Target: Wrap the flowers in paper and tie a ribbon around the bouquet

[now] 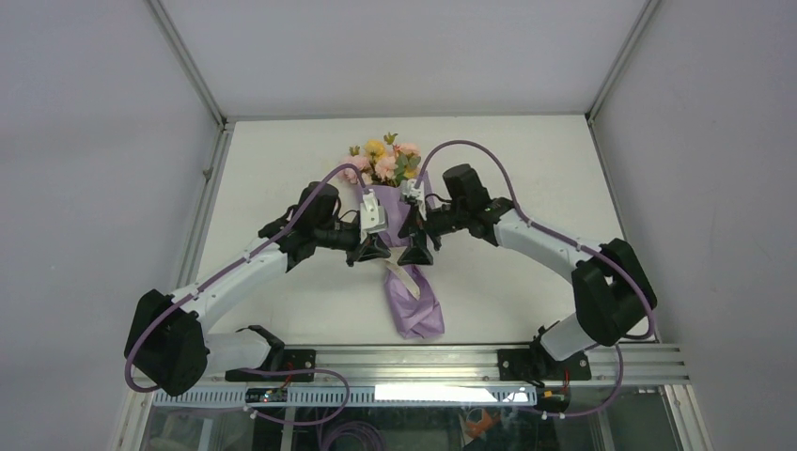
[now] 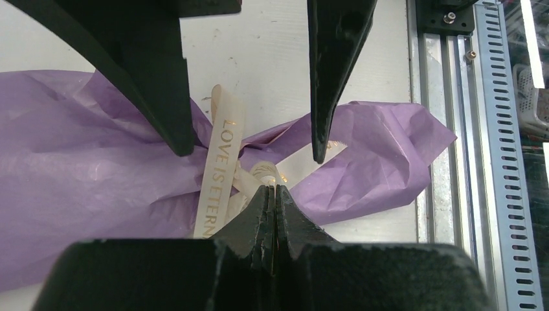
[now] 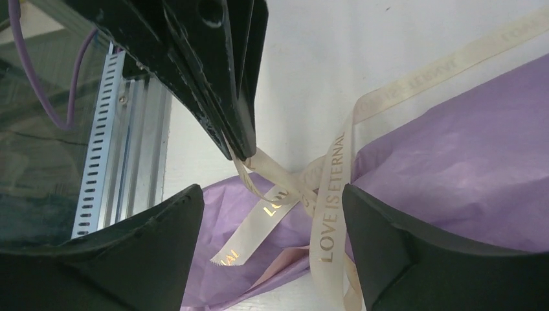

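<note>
Cream satin ribbon (image 3: 327,220), limp and looping, is showing "LOVE IS ETERNAL" in gold, crossing over crinkly lilac paper (image 2: 97,168). The bouquet (image 1: 414,310) is lying on the matte white table (image 1: 526,169), its flowers (image 1: 383,164) pointing away from the slotted aluminium rail (image 2: 447,129). The left gripper (image 2: 272,194) is pinching the ribbon, jaws fully closed. The right gripper (image 3: 272,193) is gaping wide, gripping nothing.

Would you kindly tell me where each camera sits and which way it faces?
Top external: above and behind the bases, looking down on the table; both arms show, meeting over the bouquet.
Left wrist: on the left arm, looking down on the ribbon and paper; its shut left end effector shows below.
Right wrist: on the right arm, looking down likewise; its open right end effector shows below.
Shared: both wrist views show the ribbon, the paper and the other arm's end effector.
</note>
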{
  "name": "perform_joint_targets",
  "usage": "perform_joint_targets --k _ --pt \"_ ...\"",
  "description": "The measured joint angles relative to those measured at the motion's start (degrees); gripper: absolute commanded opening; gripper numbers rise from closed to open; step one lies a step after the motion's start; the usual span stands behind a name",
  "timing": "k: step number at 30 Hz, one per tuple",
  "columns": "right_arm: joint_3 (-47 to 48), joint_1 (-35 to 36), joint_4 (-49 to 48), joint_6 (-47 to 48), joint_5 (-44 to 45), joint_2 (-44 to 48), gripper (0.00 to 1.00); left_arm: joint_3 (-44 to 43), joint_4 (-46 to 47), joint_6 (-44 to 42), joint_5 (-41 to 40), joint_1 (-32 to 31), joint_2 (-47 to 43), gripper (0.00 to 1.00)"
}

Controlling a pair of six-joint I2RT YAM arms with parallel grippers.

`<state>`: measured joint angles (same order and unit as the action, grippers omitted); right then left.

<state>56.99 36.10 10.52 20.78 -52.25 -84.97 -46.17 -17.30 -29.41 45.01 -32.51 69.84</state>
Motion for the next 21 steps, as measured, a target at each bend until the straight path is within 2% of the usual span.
perform_joint_targets --k 3,7,8,12,14,16,17,18,19,21 --pt "0.1 1.1 1.0 3.6 -1.7 -2.6 0.79 -0.2 -0.5 -0.1 0.0 0.0 0.0 0.00" --pt "1.9 3.6 1.9 6.5 -2.7 -6.1 0.64 -0.3 -0.7 -0.2 0.0 0.0 0.1 0.00" --pt "2.3 4.2 1.8 6.8 -2.8 -7.0 0.56 -0.3 -0.7 -0.2 0.0 0.0 0.2 0.00" --pt "3.0 5.3 1.4 7.2 -3.2 -9.2 0.08 -0.3 -0.9 -0.2 0.0 0.0 0.3 0.00" --pt "3.0 5.3 1.6 7.1 -3.6 -9.4 0.00 -0.4 -0.9 -0.5 -0.6 0.3 0.3 0.04" --pt "3.0 5.2 1.3 7.0 -3.3 -9.4 0.00 -0.5 -1.4 -0.3 -0.9 0.7 0.3 0.55" --pt "3.0 5.2 1.1 6.8 -3.1 -9.4 0.00 -0.7 -1.4 -0.3 -1.4 0.7 0.3 0.74" --pt "3.0 5.2 0.9 6.6 -2.6 -9.4 0.00 -1.4 -2.5 1.0 -2.8 0.8 0.3 0.85" --pt "2.8 5.2 0.5 6.2 -2.3 -9.4 0.00 -2.1 -3.1 1.4 -3.8 1.0 0.4 0.90" --pt "2.3 5.2 -1.0 4.9 -1.3 -9.4 0.00 -5.4 -6.5 5.3 -7.0 2.6 1.2 0.87"
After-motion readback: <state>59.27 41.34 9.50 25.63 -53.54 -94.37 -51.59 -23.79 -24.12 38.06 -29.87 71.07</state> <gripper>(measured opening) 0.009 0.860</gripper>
